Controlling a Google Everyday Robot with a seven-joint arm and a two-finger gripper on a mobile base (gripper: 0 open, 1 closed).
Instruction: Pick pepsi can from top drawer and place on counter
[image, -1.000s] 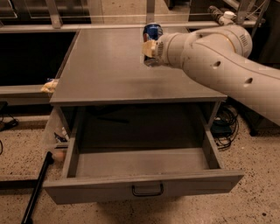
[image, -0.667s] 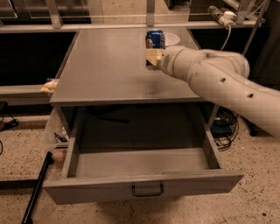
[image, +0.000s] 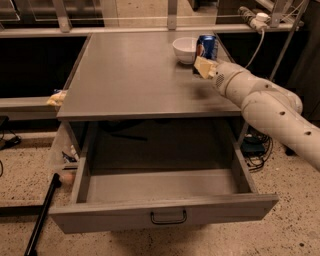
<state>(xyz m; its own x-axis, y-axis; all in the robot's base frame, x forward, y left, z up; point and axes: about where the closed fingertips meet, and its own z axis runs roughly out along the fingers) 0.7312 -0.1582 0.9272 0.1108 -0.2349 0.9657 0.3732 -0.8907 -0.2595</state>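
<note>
Standing upright in the upper right of the frame, the pepsi can (image: 207, 46) is over the far right part of the bench (image: 135, 75), just right of a white bowl (image: 184, 50). The gripper (image: 203, 66) sits directly below the can in the picture, touching or overlapping its base, and the gripper is clamped on it, holding the can above the surface. The top drawer (image: 160, 215) stands pulled out at the bottom of the frame. Since the earlier frame, can and gripper have together shifted rightwards, uncovering the bowl, which then peeked out from behind the can.
</note>
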